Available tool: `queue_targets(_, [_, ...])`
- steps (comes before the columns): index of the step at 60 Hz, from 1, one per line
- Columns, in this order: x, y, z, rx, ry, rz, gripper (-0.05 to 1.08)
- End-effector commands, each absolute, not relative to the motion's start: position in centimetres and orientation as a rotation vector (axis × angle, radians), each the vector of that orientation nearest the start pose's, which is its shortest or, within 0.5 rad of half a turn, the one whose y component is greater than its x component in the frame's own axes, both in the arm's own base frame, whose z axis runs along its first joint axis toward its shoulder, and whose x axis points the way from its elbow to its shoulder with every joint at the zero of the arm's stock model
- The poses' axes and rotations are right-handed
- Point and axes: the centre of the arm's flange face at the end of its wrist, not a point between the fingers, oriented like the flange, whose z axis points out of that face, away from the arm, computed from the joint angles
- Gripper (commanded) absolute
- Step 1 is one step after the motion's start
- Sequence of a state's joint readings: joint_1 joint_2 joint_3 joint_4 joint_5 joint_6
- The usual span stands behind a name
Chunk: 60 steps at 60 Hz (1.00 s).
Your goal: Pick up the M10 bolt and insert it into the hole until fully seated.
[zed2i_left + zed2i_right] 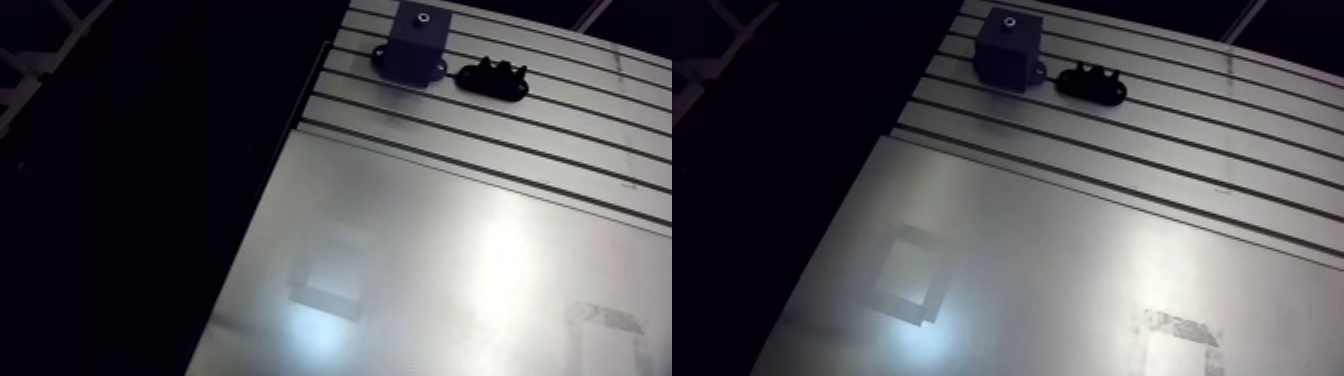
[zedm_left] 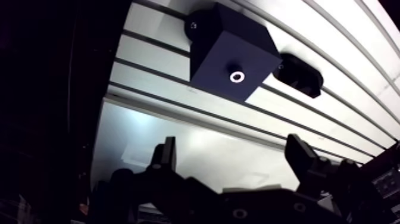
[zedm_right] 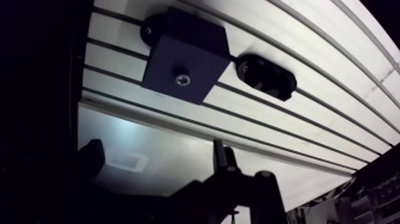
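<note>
Block (image 1: 1009,47), bracket (image 1: 1092,82) on table (image 1: 1072,260)

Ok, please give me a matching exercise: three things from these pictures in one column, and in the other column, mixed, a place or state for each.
Things:
1. dark block
2. low black part
3. end effector

Places and states:
a. open, holding nothing
b. has a bolt in its top face
c. lies on the slotted table beside the block

Pairs: 1-b, 2-c, 3-a.

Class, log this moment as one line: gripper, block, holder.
gripper: open, nothing held | block: on slotted table, bolt in top face, ahead of gripper | black holder: beside block
</note>
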<state>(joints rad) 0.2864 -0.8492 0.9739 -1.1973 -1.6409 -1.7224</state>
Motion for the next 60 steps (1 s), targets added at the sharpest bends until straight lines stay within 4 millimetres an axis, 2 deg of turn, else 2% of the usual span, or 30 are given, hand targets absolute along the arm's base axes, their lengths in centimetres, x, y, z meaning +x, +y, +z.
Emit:
queue_targets(1, [-62.8, -30.6, 37.1, -0.572, 2.691, 0.133, 0.00])
queue_targets(6, [-62.5, -29.3, 38.8, -0.548, 2.720, 0.129, 0.00])
queue_targets(7, [-62.2, -28.7, 39.6, -0.537, 2.733, 0.129, 0.00])
queue_targets(20, [-59.4, -27.1, 44.0, -0.527, 2.796, 0.124, 0.01])
queue_targets(22, [-58.6, -26.0, 45.7, -0.513, 2.845, 0.120, 0.01])
queue_targets(28, [-58.0, -24.3, 47.1, -0.480, 2.915, 0.112, 0.01])
queue_targets(43, [-55.6, -21.4, 48.3, -0.378, 2.946, 0.109, 0.01])
queue_targets(45, [-55.0, -20.3, 48.1, -0.337, 2.948, 0.110, 0.01])
queue_targets(51, [-54.7, -19.0, 47.7, -0.271, 2.986, 0.128, 0.01])
queue_targets(55, [-54.3, -16.5, 47.1, -0.202, 3.017, 0.126, 0.01])
queue_targets(60, [-54.0, -14.9, 46.7, -0.154, 3.013, 0.123, 0.01])
